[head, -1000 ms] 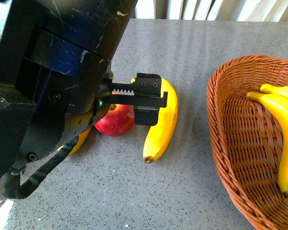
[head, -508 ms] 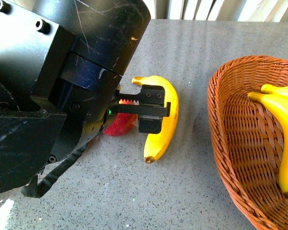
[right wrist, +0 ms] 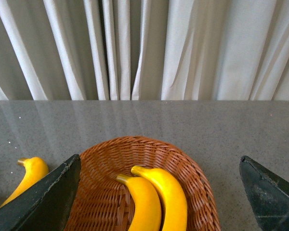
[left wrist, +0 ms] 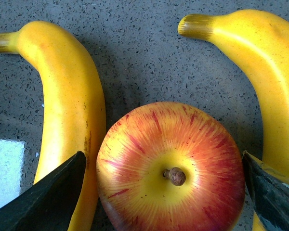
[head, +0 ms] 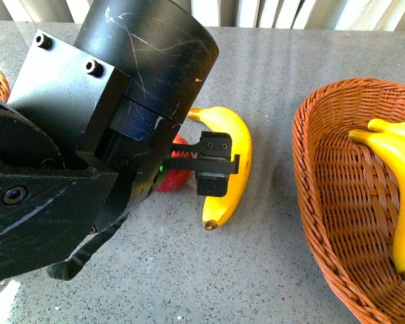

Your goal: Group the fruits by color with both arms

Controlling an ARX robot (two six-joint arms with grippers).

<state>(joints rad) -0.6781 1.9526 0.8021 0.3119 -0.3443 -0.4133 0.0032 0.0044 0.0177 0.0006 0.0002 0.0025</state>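
Left wrist view looks straight down on the apple (left wrist: 171, 168), stem up, on the grey table (left wrist: 135, 43) between two bananas: one banana (left wrist: 265, 72) near one side, a second banana (left wrist: 67, 110) just beside the other. The left gripper (left wrist: 162, 161) is spread wide, a finger off each side of the apple, grasping nothing. Front view loses most of this, since the left arm (head: 88, 148) covers the second banana and all but a red sliver of the apple. The visible banana lies lengthwise away from the robot, stem far, brown tip near. Right wrist view shows the right gripper (right wrist: 159, 163) spread and empty, facing the basket (right wrist: 202, 187), where two more bananas (right wrist: 171, 197) lie side by side, cut off by the frame.
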